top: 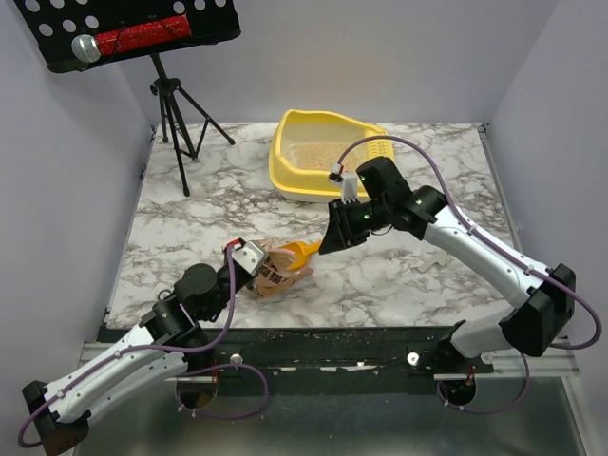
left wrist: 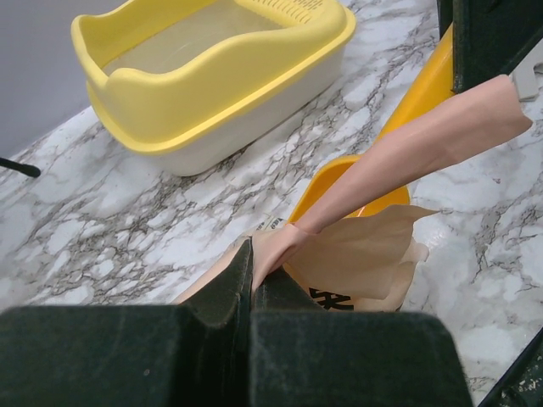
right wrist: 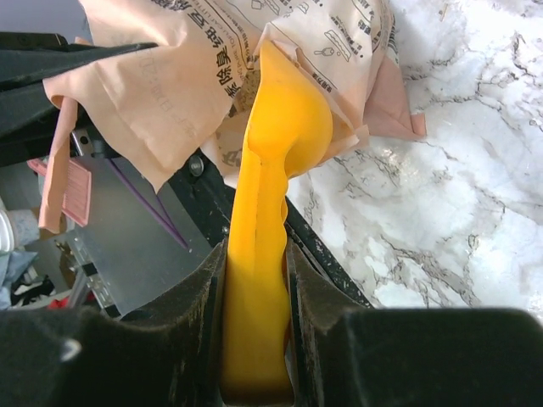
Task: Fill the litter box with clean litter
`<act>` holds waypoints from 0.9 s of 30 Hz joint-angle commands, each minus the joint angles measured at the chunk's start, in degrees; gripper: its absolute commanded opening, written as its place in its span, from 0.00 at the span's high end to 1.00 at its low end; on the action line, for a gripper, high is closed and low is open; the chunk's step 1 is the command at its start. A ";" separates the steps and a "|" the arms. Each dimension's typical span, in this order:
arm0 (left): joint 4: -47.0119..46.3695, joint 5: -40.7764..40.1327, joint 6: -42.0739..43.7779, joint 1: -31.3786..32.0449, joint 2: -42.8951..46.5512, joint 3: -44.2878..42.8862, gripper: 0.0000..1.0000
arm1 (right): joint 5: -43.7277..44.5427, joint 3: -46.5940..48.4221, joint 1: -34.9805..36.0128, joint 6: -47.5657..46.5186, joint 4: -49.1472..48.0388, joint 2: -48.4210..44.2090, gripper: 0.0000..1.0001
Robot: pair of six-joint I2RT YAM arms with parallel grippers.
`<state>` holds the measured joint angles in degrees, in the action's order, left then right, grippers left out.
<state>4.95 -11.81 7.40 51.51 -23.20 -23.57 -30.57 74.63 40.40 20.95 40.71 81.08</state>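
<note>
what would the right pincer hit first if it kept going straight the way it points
Likely the bag: the scoop in the right pincer pokes into its mouth, straight ahead. Depth beyond is unclear.

The left arm [top: 109,366] and the right arm [top: 475,249] are showing white shells along their long links, with chunky black housings sitting at the joints. A thin purple cable [top: 418,150] is looping in wide arcs alongside each arm. The left gripper [left wrist: 252,284] and the right gripper [right wrist: 254,280] are showing broad, matte black fingers [right wrist: 335,339] with angular, slightly grainy faces.
</note>
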 commanded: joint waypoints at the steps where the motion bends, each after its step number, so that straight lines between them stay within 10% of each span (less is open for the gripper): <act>1: -5.92 -3.13 -0.89 0.35 2.10 -3.67 1.00 | 7.28 0.43 1.43 -2.49 8.60 1.28 0.99; 16: -5.83 -2.51 -0.98 0.26 3.95 -3.50 1.00 | 3.58 -0.54 1.52 -5.57 12.02 -4.53 0.99; 27: -6.36 -1.37 -1.60 0.26 3.87 -3.85 1.00 | 8.94 11.66 3.63 -2.23 15.53 8.03 0.99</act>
<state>5.78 -14.09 7.20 51.51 -20.56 -24.64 -27.40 80.77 42.41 17.67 49.47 83.90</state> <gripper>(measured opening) 0.019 0.345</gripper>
